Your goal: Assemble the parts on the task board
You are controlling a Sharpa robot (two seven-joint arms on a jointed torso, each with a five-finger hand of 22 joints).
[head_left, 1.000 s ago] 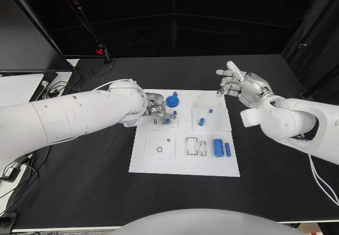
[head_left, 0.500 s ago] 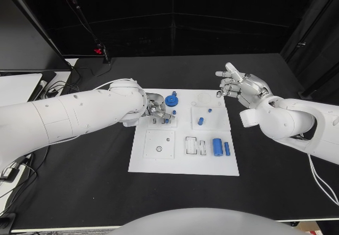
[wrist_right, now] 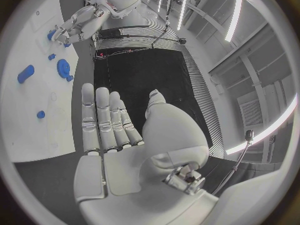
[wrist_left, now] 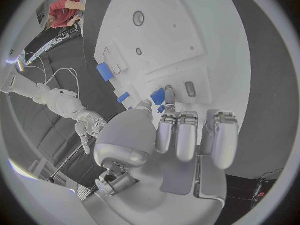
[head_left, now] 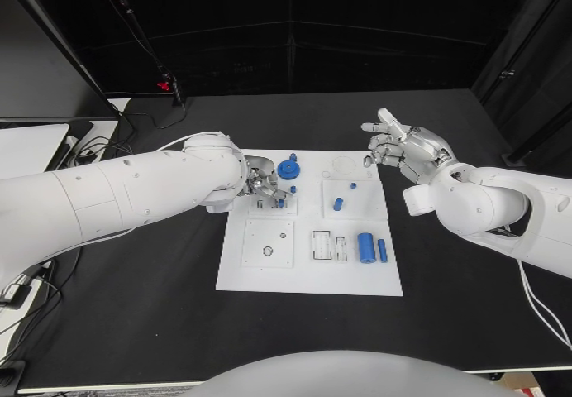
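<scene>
Task board: one white plate point(head_left: 310, 281) lies in the middle of the black table point(head_left: 143, 331), its long side running away from the robot.
Blue parts, head view: at least six can be counted. One round knob-like piece point(head_left: 288, 170) sits at the far left of the board; two small pieces are in the right-hand square plate; one thick cylinder point(head_left: 366, 247) and one thin rod point(head_left: 382, 251) lie side by side near the board's right edge; one small piece point(head_left: 281, 202) shows at the left hand's fingertips.
Left hand: the left hand point(head_left: 264, 191) is down over the board's far-left area, fingers curled toward the small blue piece. The left wrist view shows fingertips point(wrist_left: 166, 135) right at a blue part point(wrist_left: 158, 96), but I cannot tell whether it is actually held.
Right hand: the right hand point(head_left: 405, 147) hovers above the table just off the board's far right corner, fingers straight and spread, palm empty point(wrist_right: 119, 135).
</scene>
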